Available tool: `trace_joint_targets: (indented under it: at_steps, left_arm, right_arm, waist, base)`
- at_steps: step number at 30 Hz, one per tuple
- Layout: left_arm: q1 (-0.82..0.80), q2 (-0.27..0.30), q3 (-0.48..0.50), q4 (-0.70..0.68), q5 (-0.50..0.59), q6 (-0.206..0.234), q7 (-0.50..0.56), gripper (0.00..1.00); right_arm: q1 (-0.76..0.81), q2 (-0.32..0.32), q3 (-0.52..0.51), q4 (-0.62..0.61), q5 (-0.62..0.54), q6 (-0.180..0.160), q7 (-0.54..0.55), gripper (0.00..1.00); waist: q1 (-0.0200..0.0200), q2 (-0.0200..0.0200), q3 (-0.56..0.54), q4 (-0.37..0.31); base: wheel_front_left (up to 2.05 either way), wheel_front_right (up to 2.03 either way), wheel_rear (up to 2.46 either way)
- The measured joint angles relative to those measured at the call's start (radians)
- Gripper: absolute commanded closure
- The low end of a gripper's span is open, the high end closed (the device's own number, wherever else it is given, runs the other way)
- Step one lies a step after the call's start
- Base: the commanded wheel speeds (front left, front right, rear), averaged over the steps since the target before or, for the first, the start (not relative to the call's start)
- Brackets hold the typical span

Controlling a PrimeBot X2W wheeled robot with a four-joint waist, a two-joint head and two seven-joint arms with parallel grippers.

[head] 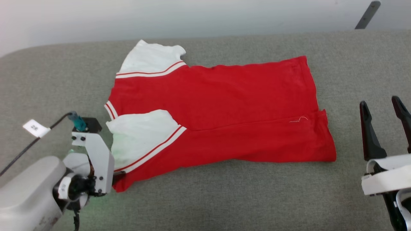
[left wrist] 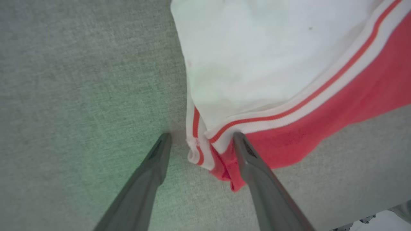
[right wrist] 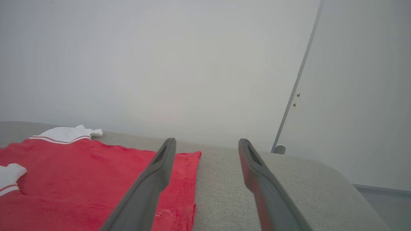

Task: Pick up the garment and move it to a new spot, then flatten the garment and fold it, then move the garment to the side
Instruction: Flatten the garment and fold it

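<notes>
The left gripper [left wrist: 201, 136], spread astride the shirt's [head: 224, 96] bunched corner, may catch one layer and skew the fold; the right gripper [head: 379, 102] is spread too.

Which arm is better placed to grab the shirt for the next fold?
Likely left. The open left gripper straddles the garment at its near sleeve corner; the open right gripper hangs beyond the hem, apart from the cloth.

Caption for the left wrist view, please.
Open left gripper, fingers either side of a corner of the red-and-white jersey, on grey upholstery.
</notes>
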Motion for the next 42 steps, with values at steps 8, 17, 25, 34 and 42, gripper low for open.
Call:
trace_joint_targets:
  at_steps: [8,17,25,34,42]
  left_arm:
    - [-0.011,-0.037,0.02,0.066,-0.055,-0.003,0.044,0.62]
    - [-0.031,-0.055,0.023,0.071,-0.068,-0.01,0.067,1.0]
    - [-0.05,-0.065,0.021,0.059,-0.058,-0.01,0.066,1.0]
    - [-0.076,-0.1,0.014,0.063,-0.044,-0.019,0.057,1.0]
    - [-0.089,-0.131,0.012,0.092,-0.042,-0.038,0.043,1.0]
  right_arm:
    - [0.057,0.069,-0.062,-0.044,-0.029,0.0,0.021,0.0]
    - [0.074,0.073,-0.043,-0.036,0.031,0.0,0.195,0.0]
    - [0.003,0.001,0.02,0.055,0.115,0.0,0.448,0.0]
    - [-0.112,-0.054,0.061,0.236,0.187,0.0,0.663,0.0]
    - [-0.173,-0.086,0.086,0.327,0.234,-0.001,0.821,1.0]
  waist:
    - [0.0,0.0,0.037,-0.02]
    - [0.0,0.0,0.054,-0.013]
    - [0.0,0.0,0.067,0.007]
    - [-0.0001,0.0,0.08,0.048]
    - [0.0,0.0001,0.084,0.078]
  base:
    - [0.0,0.0,0.0]
    - [0.0,0.0,0.0]
    - [0.0,0.0,0.0]
    - [0.0,0.0,0.0]
    - [0.0,0.0,0.0]
